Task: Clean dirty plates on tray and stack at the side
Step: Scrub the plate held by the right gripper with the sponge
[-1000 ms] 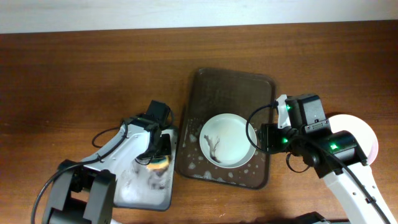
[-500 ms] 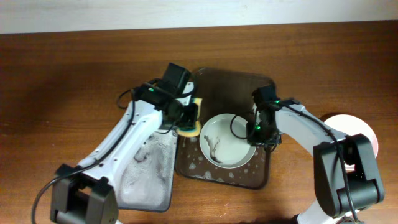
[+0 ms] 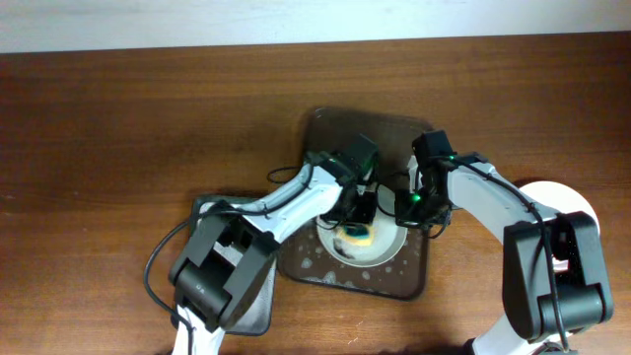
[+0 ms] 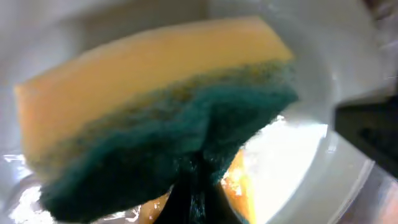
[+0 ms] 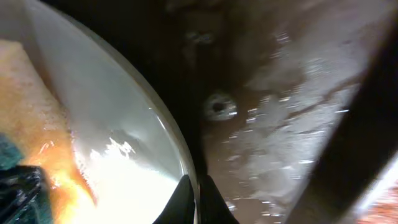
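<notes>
Sponge (image 4: 155, 130) clamped in your left gripper (image 3: 357, 223), pressed on plate (image 3: 387, 248); your right gripper (image 5: 196, 202) pinches plate rim, on tray (image 3: 394, 133).

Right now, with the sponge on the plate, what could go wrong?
1. The right gripper pinches the plate only by its thin rim; scrubbing pressure from the sponge could twist it loose.
2. The tray is wet and soapy, so a freed plate may slide.
3. The left gripper works close beside the right one; they could collide.
</notes>
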Available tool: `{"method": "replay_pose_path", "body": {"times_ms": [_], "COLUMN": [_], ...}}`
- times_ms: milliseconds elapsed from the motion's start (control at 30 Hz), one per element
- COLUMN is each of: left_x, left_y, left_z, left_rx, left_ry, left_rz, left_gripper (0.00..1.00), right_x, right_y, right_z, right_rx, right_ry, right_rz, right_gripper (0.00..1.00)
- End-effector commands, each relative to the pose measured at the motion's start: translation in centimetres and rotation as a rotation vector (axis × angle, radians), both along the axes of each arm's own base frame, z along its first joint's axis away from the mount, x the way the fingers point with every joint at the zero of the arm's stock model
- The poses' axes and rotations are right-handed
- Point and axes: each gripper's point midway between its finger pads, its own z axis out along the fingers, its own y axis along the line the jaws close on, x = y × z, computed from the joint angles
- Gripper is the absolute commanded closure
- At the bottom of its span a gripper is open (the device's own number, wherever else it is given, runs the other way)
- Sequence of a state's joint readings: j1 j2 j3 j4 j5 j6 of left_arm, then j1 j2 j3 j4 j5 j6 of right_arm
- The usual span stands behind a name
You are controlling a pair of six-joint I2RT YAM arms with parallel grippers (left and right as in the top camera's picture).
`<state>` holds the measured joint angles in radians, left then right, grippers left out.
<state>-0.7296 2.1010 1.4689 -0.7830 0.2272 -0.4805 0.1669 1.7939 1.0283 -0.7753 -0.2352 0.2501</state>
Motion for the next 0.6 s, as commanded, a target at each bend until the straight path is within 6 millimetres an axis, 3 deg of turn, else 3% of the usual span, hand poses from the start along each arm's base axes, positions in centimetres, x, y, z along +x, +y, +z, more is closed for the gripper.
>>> {"method": "replay_pose_path", "body": {"times_ms": [0,100,200,300,400,500,567], "left_x": [0.1,2.2,3.5,1.9,-0.7,-2.7,-3.4], "left_y": [11.3,14.7,14.2,6.8,-1.8,-4.4,-4.7], "left_z": [-4.2,-1.5,0.0,-1.2,-0.2,0.5,0.4], "left_rx": [0.584,0.737,0.709,0.316,-0.078,-0.157,-0.158], "left_ry": [-0.102,-0.154,-0.160,0.018,0.138,0.174,0.188], "left_rz": [0.011,0.029,0.057,0.082,-0.048,-0.104,-0.118], "left_gripper": [1.00,1.00,1.00,1.00,1.00,1.00,1.00], "right_x": [-0.3,-0.3,-0.4,-0.4,-0.4,-0.4,-0.4], "right_y": [-1.3,-1.4,-1.4,-1.4,-1.4,-1.4,-1.4], "right_z": [-1.3,-1.4,-1.4,-1.4,-1.4,-1.4,-1.4], "right_rx": [-0.070,-0.079,-0.080,-0.079,-0.079,-0.079,-0.079], "right_ry": [0.043,0.052,0.056,0.056,0.055,0.055,0.055], "right_rz": [-0.112,-0.160,-0.159,-0.158,-0.158,-0.158,-0.159], "right_gripper": [0.96,0.96,0.96,0.96,0.96,0.96,0.96]}}
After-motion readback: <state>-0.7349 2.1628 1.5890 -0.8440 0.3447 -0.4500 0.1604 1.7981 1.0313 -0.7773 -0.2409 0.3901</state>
